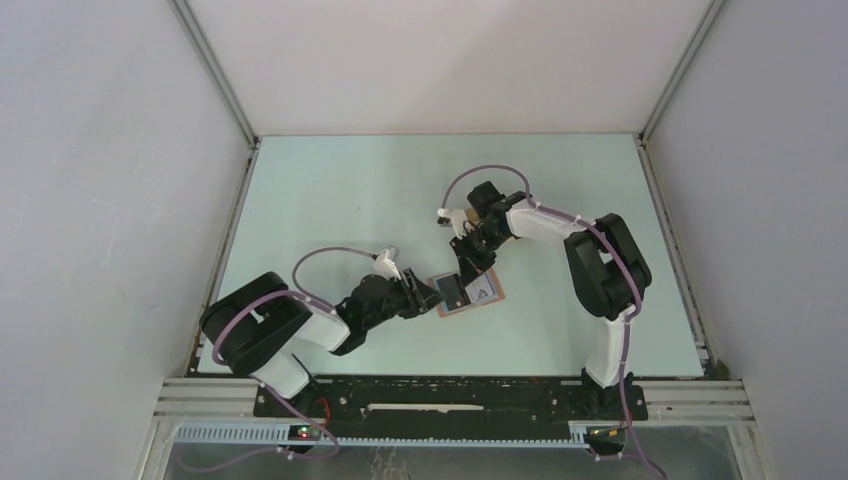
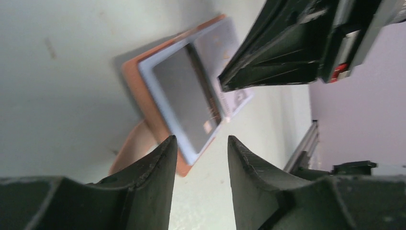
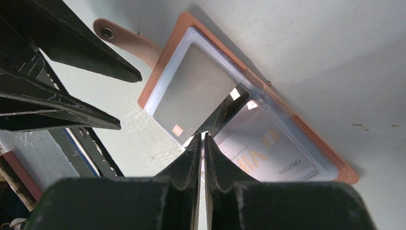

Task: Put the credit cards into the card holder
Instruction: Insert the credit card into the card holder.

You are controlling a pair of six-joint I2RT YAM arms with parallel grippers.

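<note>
The card holder (image 1: 486,291) lies open on the table, orange-brown border (image 3: 165,62) and strap tab (image 3: 127,40) showing. A grey credit card (image 3: 191,91) sits in its left pocket, a pale lettered card (image 3: 273,143) in its right one. My right gripper (image 3: 203,136) is shut and empty over the holder. My left gripper (image 2: 200,141) is open with nothing between its fingers, just short of the holder's near corner (image 2: 184,167). The right gripper's fingers (image 2: 268,62) reach in from the upper right.
White walls enclose the pale table (image 1: 350,200), with metal rails (image 1: 690,300) along its sides. Both arms meet at the holder; the left arm's fingers (image 3: 95,62) cross the upper left of the right wrist view.
</note>
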